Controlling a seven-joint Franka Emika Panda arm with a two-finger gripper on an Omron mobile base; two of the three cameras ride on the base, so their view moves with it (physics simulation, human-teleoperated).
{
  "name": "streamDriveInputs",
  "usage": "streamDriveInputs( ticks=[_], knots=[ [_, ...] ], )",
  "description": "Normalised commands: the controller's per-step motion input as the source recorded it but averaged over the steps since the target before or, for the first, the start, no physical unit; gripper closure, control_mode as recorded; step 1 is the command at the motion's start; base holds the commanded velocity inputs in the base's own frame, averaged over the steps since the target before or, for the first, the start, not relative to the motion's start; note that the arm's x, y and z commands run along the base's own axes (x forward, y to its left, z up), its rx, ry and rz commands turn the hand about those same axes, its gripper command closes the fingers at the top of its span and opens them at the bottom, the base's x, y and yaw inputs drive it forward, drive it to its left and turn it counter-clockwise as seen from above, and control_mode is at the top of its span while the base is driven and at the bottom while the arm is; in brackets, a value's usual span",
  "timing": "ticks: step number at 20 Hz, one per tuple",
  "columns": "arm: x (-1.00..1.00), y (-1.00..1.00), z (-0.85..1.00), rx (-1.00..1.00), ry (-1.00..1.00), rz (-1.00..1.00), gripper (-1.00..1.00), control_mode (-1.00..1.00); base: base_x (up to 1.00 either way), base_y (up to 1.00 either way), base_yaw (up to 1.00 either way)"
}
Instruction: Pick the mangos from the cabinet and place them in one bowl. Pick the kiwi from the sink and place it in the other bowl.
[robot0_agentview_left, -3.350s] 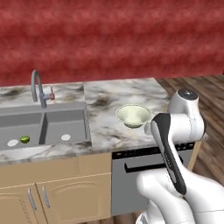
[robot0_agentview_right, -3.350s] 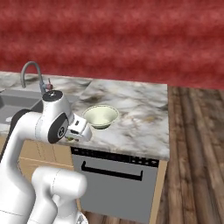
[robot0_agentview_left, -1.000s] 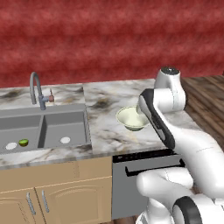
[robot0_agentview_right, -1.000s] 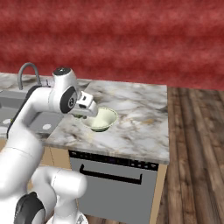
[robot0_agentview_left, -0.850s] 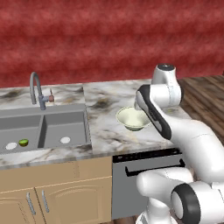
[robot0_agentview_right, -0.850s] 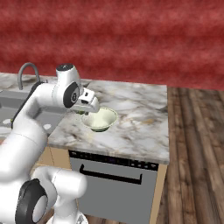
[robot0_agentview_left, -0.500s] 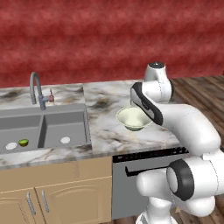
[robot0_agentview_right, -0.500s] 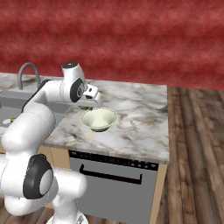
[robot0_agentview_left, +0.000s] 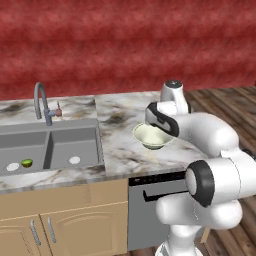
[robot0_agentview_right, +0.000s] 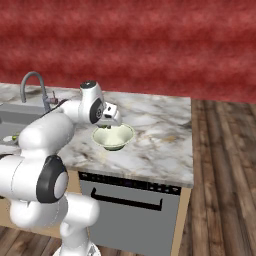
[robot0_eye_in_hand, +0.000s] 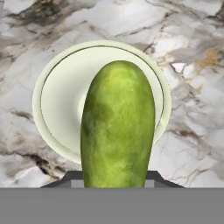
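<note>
My gripper (robot0_agentview_right: 111, 123) is shut on a long green mango (robot0_eye_in_hand: 118, 131), which stands up between the fingers in the hand view. Straight below the mango lies the round cream-white bowl (robot0_eye_in_hand: 57, 109) on the marble counter (robot0_eye_in_hand: 192, 65). Seen from the base, the hand hovers just above the bowl (robot0_agentview_left: 150, 136), at its far rim (robot0_agentview_right: 114, 137). The tiny bright-green kiwi (robot0_agentview_left: 27, 163) lies in the left basin of the grey sink (robot0_agentview_left: 60, 145). The cabinet and the other bowl are out of view.
A curved steel faucet (robot0_agentview_left: 40, 102) rises behind the sink. A dishwasher front (robot0_agentview_left: 150, 205) and tan cupboard doors (robot0_agentview_left: 65, 225) sit under the counter. The counter ends on the right over wooden floor (robot0_agentview_right: 225, 175). A red wall stands behind.
The arm has risen from in front of the counter and reached forward, carrying the mango to just above the bowl. The bowl and kiwi have not moved.
</note>
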Motion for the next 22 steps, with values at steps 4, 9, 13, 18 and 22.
streamDriveInputs(
  ticks=[4, 9, 13, 18, 22],
  knots=[
    [0.30, -0.01, -0.27, 0.00, 0.00, 0.00, 1.00, -1.00, 0.00, 0.00, 0.00],
    [0.24, 0.00, -0.30, 0.00, 0.00, 0.00, 1.00, -1.00, 0.00, 0.00, 0.00],
    [0.20, -0.01, -0.27, 0.05, -0.02, 0.01, 1.00, -1.00, 0.00, 0.00, 0.00],
    [0.05, -0.01, -0.24, 0.02, -0.08, 0.00, 1.00, -1.00, 0.00, 0.00, 0.00],
    [0.00, 0.00, -0.04, 0.00, 0.00, 0.00, 1.00, -1.00, 0.00, 0.00, 0.00]
  ],
)
